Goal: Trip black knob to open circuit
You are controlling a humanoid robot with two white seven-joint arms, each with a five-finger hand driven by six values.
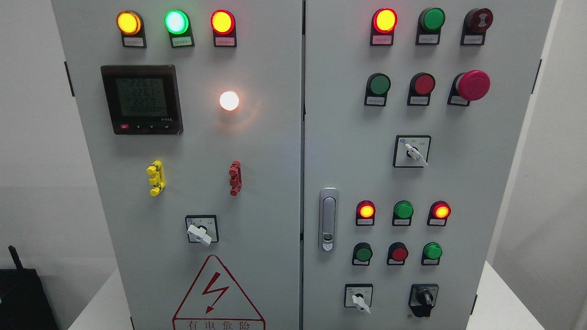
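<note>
1. Neither robot hand appears in frame, so their state cannot be told.
2. The black knob [424, 299] sits untouched at lower right of the grey cabinet [275, 151].

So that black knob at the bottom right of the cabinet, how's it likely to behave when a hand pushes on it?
The black knob is panel-mounted on the right door, so it probably turns in place rather than shifting or lifting away. It looks like stiff plastic with a raised centre bar, which should offer purchase. Its glossy surface may be a little slippery. Neither hand is in view.
</note>
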